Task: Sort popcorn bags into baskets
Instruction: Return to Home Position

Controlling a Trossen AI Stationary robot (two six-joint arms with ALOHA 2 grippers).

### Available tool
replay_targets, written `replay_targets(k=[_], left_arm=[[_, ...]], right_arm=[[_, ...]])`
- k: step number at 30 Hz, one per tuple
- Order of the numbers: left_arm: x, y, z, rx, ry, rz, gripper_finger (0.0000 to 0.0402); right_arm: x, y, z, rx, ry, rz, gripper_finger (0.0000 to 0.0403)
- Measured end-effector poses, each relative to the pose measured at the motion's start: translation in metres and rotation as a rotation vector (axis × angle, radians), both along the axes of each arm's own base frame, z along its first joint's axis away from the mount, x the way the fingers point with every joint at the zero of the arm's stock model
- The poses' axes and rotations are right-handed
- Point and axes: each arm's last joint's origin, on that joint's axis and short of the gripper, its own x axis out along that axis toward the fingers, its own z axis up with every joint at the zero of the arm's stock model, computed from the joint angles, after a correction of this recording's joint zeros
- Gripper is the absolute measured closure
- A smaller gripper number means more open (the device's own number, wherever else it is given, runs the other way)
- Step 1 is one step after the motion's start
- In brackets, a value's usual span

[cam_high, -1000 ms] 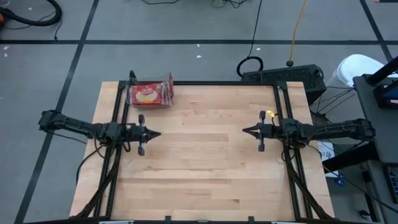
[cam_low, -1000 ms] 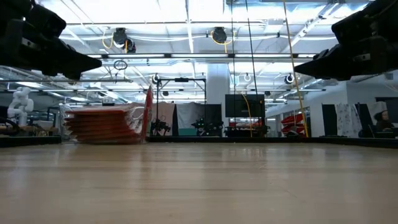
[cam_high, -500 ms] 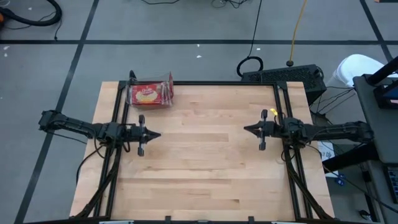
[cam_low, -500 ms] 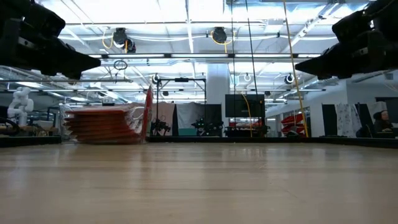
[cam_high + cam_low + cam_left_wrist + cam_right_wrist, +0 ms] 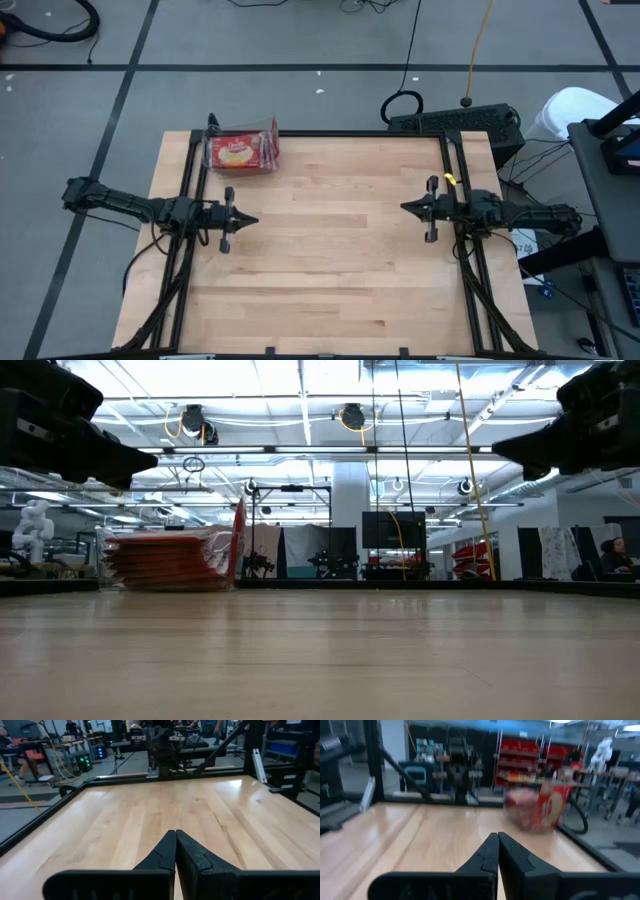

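1. Your left gripper (image 5: 250, 217) hangs above the left side of the wooden table (image 5: 330, 290), pointing toward the middle.
2. From the left wrist camera, its two dark fingers (image 5: 165, 851) are pressed together tip to tip. Nothing is between them, and only the tabletop lies ahead.
3. Your right gripper (image 5: 405, 207) hangs above the right side of the table, pointing back toward the left one. The two are well apart.
4. From the right wrist camera, its fingers (image 5: 489, 851) also meet at the tips, with no gap and nothing held.
5. The clear bin (image 5: 273, 129) sits at the far left corner of the table, just inside the black frame rail. It is well apart from both grippers.
6. The popcorn bags (image 5: 236, 153) are inside that bin. From above you see the top red packet with its yellow popcorn picture.
7. At table height, the bags (image 5: 165, 560) form a flat red stack of several layers. One packet (image 5: 239, 545) stands on edge at the stack's right end.
8. The right wrist camera shows the bin and bags (image 5: 535, 810) only as a red blur at the far side of the table.
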Motion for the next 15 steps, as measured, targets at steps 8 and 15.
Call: replay_targets(k=[8, 15], left_arm=[[0.0000, 0.0003, 0.0003, 0.002, -0.003, 0.010, 0.0394], [-0.0027, -0.0004, 0.0041, 0.060, -0.042, -0.041, 0.0397]], right_arm=[[-0.0013, 0.0000, 0.0024, -0.029, -0.025, 0.001, 0.0403], [-0.0005, 0.0000, 0.0006, 0.001, -0.022, 0.000, 0.0403]])
